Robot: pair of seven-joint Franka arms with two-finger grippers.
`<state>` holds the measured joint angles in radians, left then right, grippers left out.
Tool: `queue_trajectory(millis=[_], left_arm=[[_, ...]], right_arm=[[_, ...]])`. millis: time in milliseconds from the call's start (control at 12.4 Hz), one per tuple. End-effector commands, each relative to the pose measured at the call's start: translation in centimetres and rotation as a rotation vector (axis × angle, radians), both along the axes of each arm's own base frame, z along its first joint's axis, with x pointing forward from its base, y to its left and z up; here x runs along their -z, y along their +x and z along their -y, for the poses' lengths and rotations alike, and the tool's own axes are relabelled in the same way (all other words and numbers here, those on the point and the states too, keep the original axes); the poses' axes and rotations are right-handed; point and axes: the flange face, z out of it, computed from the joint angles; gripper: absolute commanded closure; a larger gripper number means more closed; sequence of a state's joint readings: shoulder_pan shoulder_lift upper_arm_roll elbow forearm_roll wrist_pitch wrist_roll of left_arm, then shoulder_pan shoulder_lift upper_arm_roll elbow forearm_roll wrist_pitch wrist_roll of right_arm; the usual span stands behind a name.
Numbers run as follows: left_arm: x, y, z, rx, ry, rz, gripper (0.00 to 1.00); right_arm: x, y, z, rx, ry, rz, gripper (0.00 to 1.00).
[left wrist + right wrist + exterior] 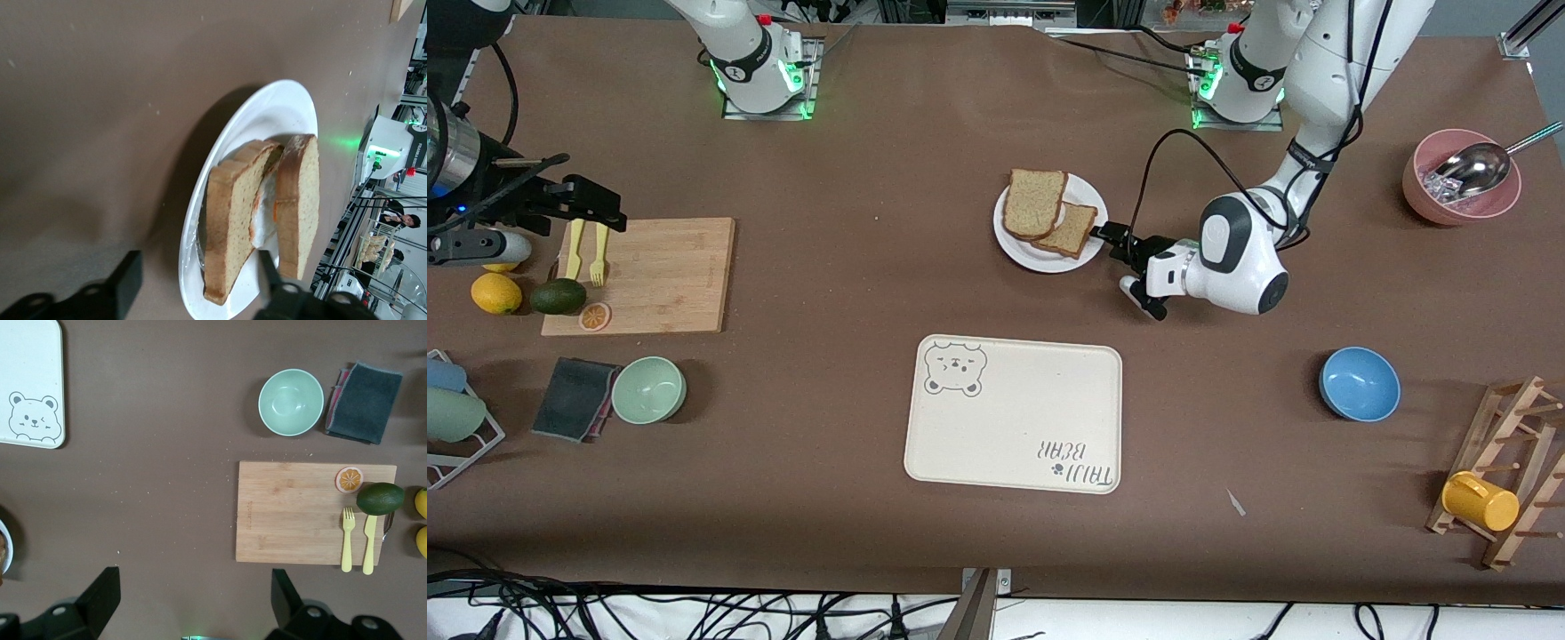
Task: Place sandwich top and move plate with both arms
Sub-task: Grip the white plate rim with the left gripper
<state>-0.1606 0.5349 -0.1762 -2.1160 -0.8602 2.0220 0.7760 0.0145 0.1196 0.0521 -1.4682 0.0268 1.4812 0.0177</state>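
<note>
The white plate (1021, 251) sits mid-table. On it the light-tan sandwich top (1034, 203) lies askew, partly over a smaller, darker slice (1073, 231). In the left wrist view the sandwich top (300, 200) lies on that lower slice (230, 220), with egg white (263, 212) between them, on the plate (283, 110). My left gripper (1106, 234) is open at the plate's rim toward the left arm's end. In its own view (200, 280) one finger (125, 280) is by the table and the other (269, 265) is over the plate. My right gripper (600, 206) (193, 587) is open and empty, high over the cutting board's end.
A cream bear-print tray (1014, 413) lies nearer the front camera than the plate. A blue bowl (1359, 384), a pink bowl with a scoop (1458, 187) and a mug rack (1503, 471) stand toward the left arm's end. A cutting board (649, 276) and a green bowl (649, 389) lie toward the right arm's end.
</note>
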Motion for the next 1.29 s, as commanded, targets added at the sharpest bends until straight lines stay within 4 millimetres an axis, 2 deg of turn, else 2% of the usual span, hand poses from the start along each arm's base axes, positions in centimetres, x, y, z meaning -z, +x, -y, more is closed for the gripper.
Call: queue_trajectory(millis=[0,161,403,725,886,967,1128,1209], left_arm=[[0.2,-0.8,-0.4,-0.018,-0.011,0.026,0.49],[0.6,-1.2,-0.3,-0.016,-0.002,0.024,0.59],[0.6,-1.3,0.2,-0.032,-0.015,0.017,0.68],[0.9,-1.4,0.7,-0.044,-0.009,0.030,0.74],[1.5,-1.7,1.2,-0.036,0.000,0.041,0.76],[1.7,-1.7,1.2,-0.033,-0.001,0.042,0.81],[1.7,-1.7,1.2,-0.028,-0.005,0.047,1.00],[1.7,-1.7,1.2,-0.027,-0.007,0.048,1.00]], right_arm=[[-0.2,-0.9,0.1,0.003,-0.005,0.003,0.00],[-0.1,-0.8,0.2,0.001,-0.017,0.003,0.00],[-0.2,-0.8,0.2,0.001,-0.017,0.005,0.00],[0.3,-0.4,-0.8,-0.019,-0.028,0.008,0.00],[1.3,0.0,-1.3,-0.040,-0.087,-0.004,0.00],[1.3,0.0,-1.3,-0.040,-0.092,-0.003,0.00],[1.5,0.1,-1.4,-0.042,-0.094,-0.006,0.00],[1.5,0.1,-1.4,-0.042,-0.093,-0.005,0.00]])
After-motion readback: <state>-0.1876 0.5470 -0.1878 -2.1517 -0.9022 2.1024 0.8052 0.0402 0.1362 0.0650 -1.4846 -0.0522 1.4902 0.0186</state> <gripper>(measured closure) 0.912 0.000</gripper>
